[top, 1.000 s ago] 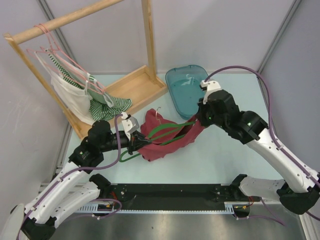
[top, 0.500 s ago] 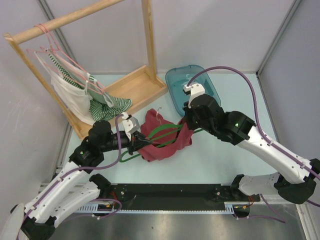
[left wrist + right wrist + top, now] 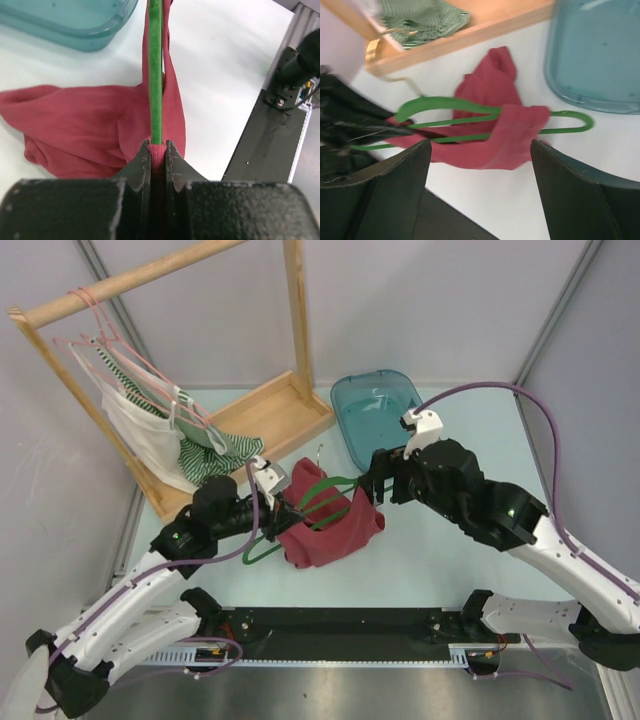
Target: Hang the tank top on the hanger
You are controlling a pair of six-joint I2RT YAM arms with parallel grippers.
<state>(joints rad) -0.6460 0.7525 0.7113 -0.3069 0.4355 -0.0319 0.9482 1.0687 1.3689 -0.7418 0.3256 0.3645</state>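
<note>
The dark red tank top [image 3: 330, 530] hangs bunched above the table, draped over the green hanger [image 3: 330, 490]. My left gripper [image 3: 290, 510] is shut on the hanger's bar [image 3: 156, 75], with a fold of the tank top [image 3: 90, 125] pinched between the jaws. My right gripper [image 3: 368, 488] hangs just right of the fabric, open and holding nothing. In the right wrist view the right gripper [image 3: 480, 143] hovers above the tank top [image 3: 512, 135] and the hanger [image 3: 445, 104]. The hanger's right end pokes out past the cloth.
A wooden rack [image 3: 270, 415] stands at the back left with pink hangers, a white garment and a green-striped garment [image 3: 225, 450]. A teal tray [image 3: 375, 415] lies behind the right gripper. A black rail [image 3: 340, 625] runs along the near edge.
My right gripper went from shut to open, let go of the tank top and rose slightly. The fabric now sits bunched closer to the left gripper, which stayed roughly in place.
</note>
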